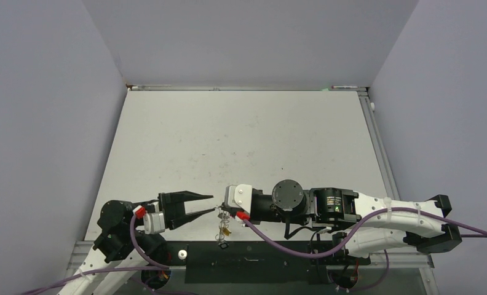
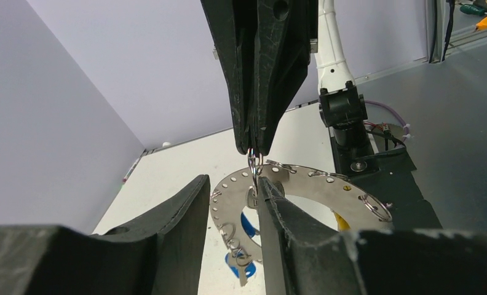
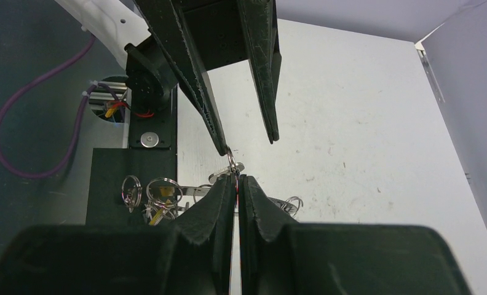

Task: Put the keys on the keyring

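The keyring [image 2: 315,184], a flat silvery ring with holes and small loops round its rim, hangs above the table's near edge [image 1: 221,228]. My right gripper [image 2: 253,147] comes from the right, shut on a small loop [image 2: 254,162] at the ring's top; its pressed fingers [image 3: 237,178] show in the right wrist view. My left gripper [image 2: 232,182] faces it with jaws apart short of the ring's rim, its right finger [image 2: 278,215] touching a small wire loop [image 2: 251,196]. Blue-headed keys [image 2: 248,226] and a yellow one [image 2: 341,221] dangle from the ring.
The black mounting plate [image 1: 259,261] runs along the near edge under the hanging ring. The white table [image 1: 241,135] stretches back to grey walls on three sides. Both arms meet at the front centre [image 1: 214,203].
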`<state>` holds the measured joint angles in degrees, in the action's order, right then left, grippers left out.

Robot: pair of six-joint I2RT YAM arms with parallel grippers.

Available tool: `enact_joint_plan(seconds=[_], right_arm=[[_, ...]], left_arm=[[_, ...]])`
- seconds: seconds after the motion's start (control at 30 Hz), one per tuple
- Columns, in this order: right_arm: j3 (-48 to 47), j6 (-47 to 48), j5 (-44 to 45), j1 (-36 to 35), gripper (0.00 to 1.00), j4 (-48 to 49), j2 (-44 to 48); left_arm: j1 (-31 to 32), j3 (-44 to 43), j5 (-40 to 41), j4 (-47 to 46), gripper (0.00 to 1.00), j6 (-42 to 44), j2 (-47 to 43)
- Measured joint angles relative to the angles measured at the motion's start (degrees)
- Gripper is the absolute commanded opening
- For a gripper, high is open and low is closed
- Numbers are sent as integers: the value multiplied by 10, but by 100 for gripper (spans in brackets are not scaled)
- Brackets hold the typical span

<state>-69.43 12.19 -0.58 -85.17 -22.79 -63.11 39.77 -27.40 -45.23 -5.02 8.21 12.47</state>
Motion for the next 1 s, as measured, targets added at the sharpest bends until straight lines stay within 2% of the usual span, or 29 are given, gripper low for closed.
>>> enact_joint_plan(seconds=[0.33,0.4,0.5,1.0], right_arm=[[1,0,-3,0,5,2,0],[1,0,-4,0,5,4,0],[1,0,-7,0,5,8,0],[37,-10,9,8,5,40,23]], left_arm=[[6,8,-5,-17,23,-5,0],[8,13,-5,-17,16,-5,0],[13,21,-5,-19,0,-7,4],[23,48,-1,-51,0,-36,-4]])
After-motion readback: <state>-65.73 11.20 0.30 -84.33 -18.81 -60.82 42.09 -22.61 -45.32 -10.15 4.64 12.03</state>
